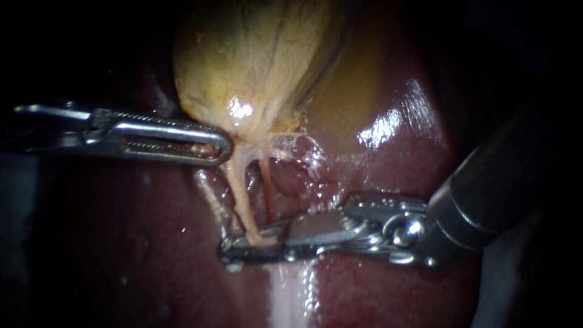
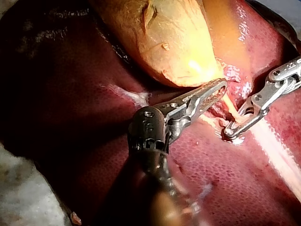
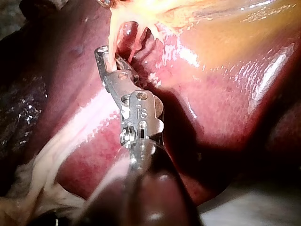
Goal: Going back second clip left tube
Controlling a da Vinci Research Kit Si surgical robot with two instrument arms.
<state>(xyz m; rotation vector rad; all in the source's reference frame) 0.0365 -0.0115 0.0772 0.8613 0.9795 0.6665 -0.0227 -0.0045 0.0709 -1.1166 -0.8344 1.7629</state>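
left instrument (image 1: 225, 146): claw closed, tip against the gallbladder's (image 1: 255, 61) narrow lower end | right instrument (image 1: 228, 250): claw slightly parted, straddling the left tube (image 1: 238, 194) | left tube: pale, ran from gallbladder down between the right claw's halves, beside a redder tube (image 1: 267, 194) | clip: could not tell | liver (image 1: 121, 243) lay beneath

The gallbladder (image 1: 255, 54) is yellow-tan with thin dark lines. The liver (image 1: 121, 243) is dark maroon with one whitish streak (image 1: 291, 297). The left tube (image 1: 240, 194) is pale cream, the right tube (image 1: 267, 194) reddish. The left instrument (image 1: 223, 146) and right instrument (image 1: 237, 249) are silver.
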